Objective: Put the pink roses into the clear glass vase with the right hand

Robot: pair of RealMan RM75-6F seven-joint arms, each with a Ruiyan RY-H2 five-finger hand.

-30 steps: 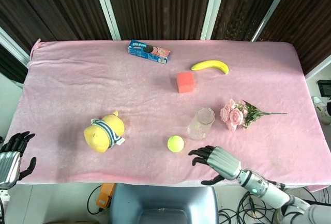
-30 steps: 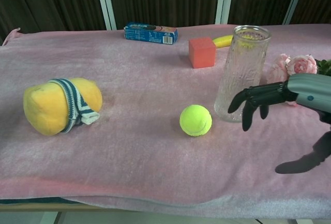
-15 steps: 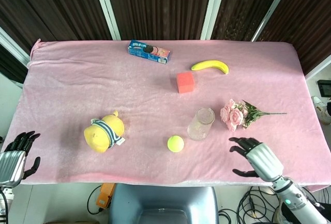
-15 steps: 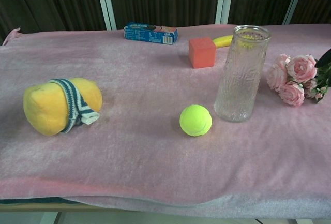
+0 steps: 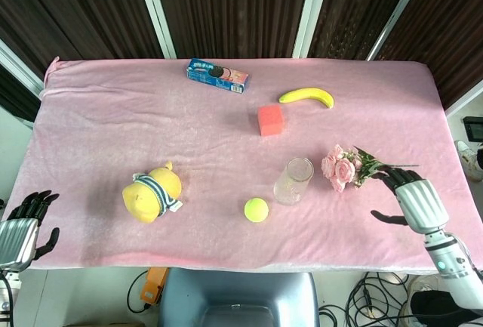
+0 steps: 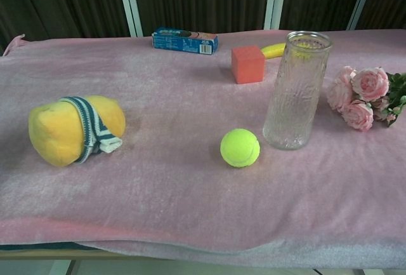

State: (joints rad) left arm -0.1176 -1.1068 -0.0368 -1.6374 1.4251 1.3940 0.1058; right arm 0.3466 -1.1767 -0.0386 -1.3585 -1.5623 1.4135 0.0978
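The task is barely begun. The roses [image 5: 339,167] lie flat on the pink cloth [image 5: 113,123], blooms toward the vase [image 5: 293,181] and stems pointing right, just right of the vase and not touching it. The vase stands upright near the middle of the table's near half, and it holds nothing.

The right hand [image 5: 413,195] hovers at the right end of the stems, fingers spread and curved, thumb apart, holding nothing. Its fingertips sit just over the stem tips in the head view; whether they touch the stems cannot be told. The chest view does not show this hand. The left hand [image 5: 24,225] hangs off the near left edge of the table, fingers apart, empty.

All the real work is left, by my reading: closing on the stems, lifting the bunch, turning it stem-down, carrying it left over the vase mouth, and lowering it in.

Counted: one bunch of roses, with about three or four pink blooms showing in the chest view; one vase; one tennis ball [image 5: 256,209] just left of the vase; one red cube [image 5: 270,119]; one banana [image 5: 307,97]; one blue packet [image 5: 217,75] at the far side; one yellow plush toy [image 5: 153,191] on the left.
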